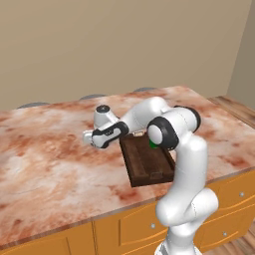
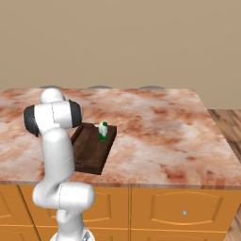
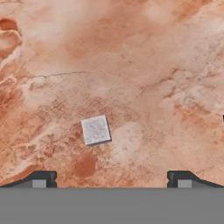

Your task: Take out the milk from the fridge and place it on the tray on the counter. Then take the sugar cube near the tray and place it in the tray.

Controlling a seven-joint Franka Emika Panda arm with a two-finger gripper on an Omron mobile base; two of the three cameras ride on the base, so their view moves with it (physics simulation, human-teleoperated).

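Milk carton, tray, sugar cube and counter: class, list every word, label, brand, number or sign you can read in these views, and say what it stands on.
None can be read.
The milk: white and green, no lettering legible at this size.
The tray, the sugar cube and the counter: plain surfaces, no text.

Sugar cube [image 3: 96,130] on marbled counter [image 3: 153,65], above wide-spread fingers [image 3: 41,179].
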